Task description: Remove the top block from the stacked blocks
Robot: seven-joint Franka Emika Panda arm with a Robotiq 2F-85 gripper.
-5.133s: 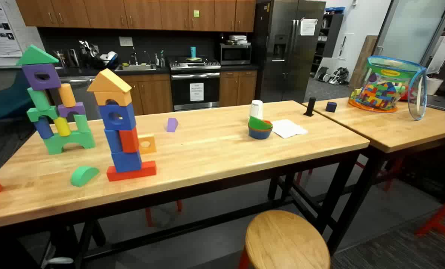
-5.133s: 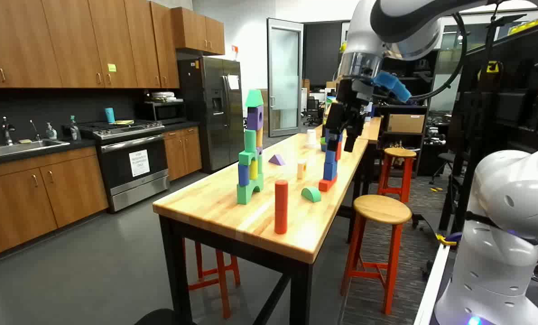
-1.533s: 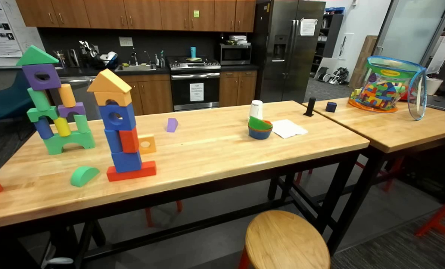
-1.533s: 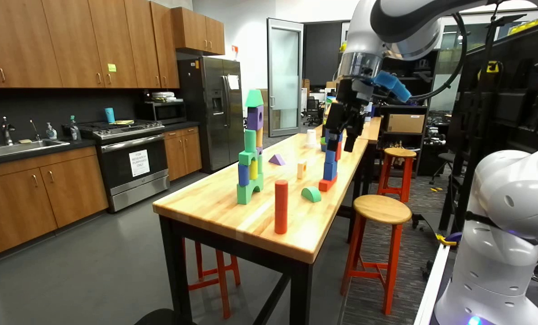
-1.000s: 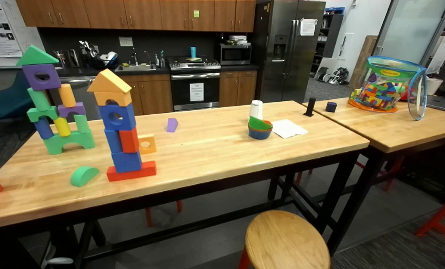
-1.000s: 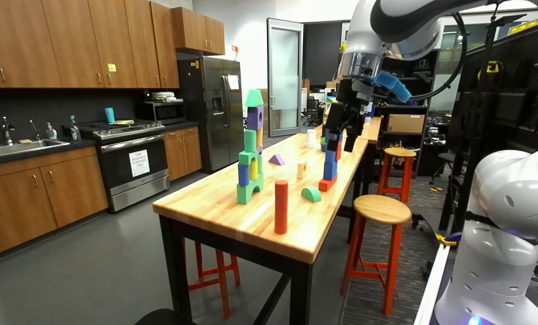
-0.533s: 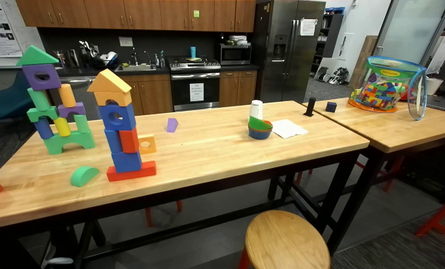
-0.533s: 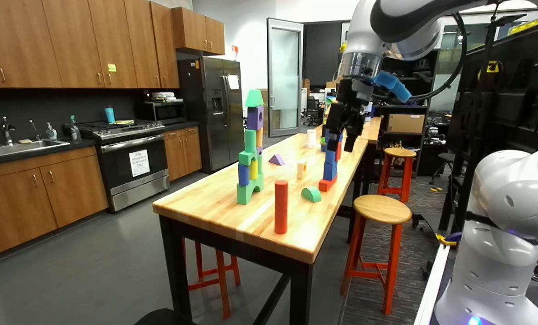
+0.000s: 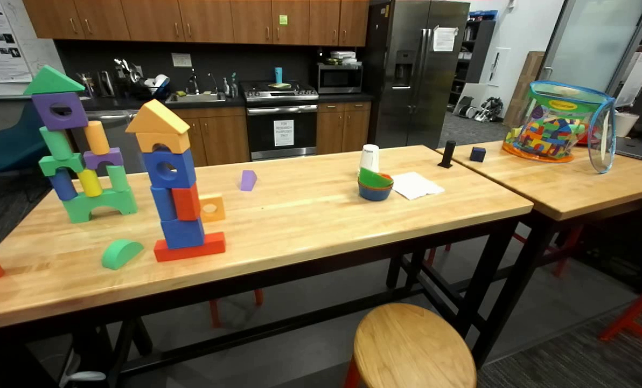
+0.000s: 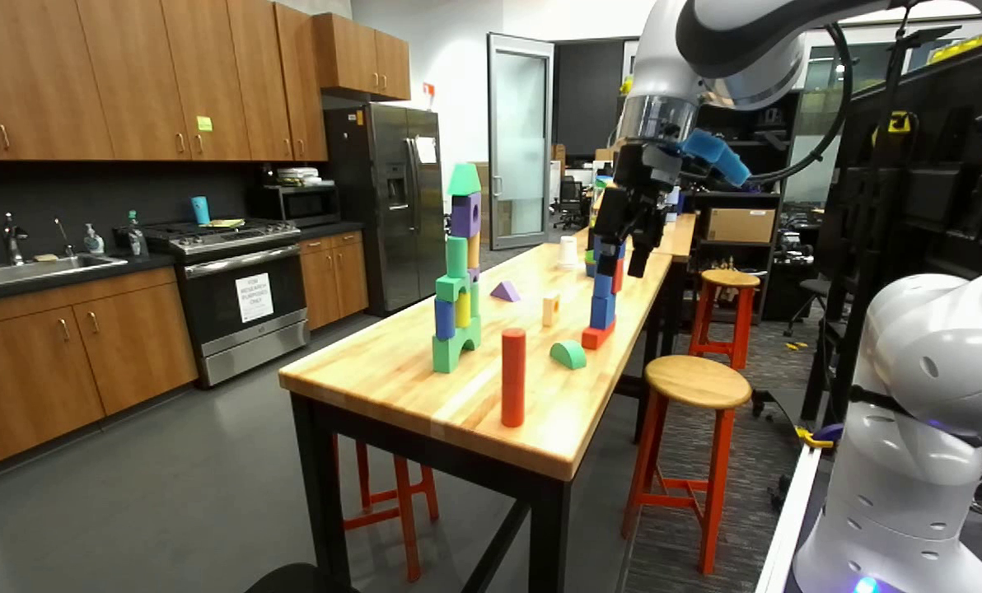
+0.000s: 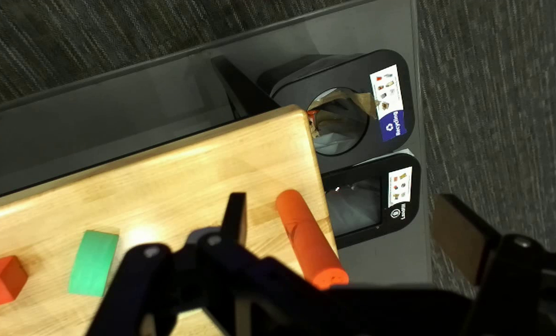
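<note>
The top block [image 9: 159, 117] is a yellow roof-shaped wedge, resting on a yellow arch piece [image 9: 163, 141] in an exterior view. Below are the stacked blocks [image 9: 183, 233], blue with red pieces on a flat red base; they also show in an exterior view [image 10: 603, 311]. There the gripper [image 10: 624, 262] hangs in front of the tower's upper part and hides the top block. In the wrist view the gripper [image 11: 348, 224] is open, its fingers wide apart with nothing held. The top block is out of the wrist view; a red block [image 11: 3, 280] shows at its left edge.
A green, blue and purple structure [image 9: 100, 203] stands beside the tower. A red cylinder [image 10: 513, 377] stands near the table's end. A green half-round [image 9: 121, 254], a tan block [image 9: 213, 215] and a purple wedge [image 9: 248, 180] lie nearby. Bowls [image 9: 375, 191] sit farther along the table.
</note>
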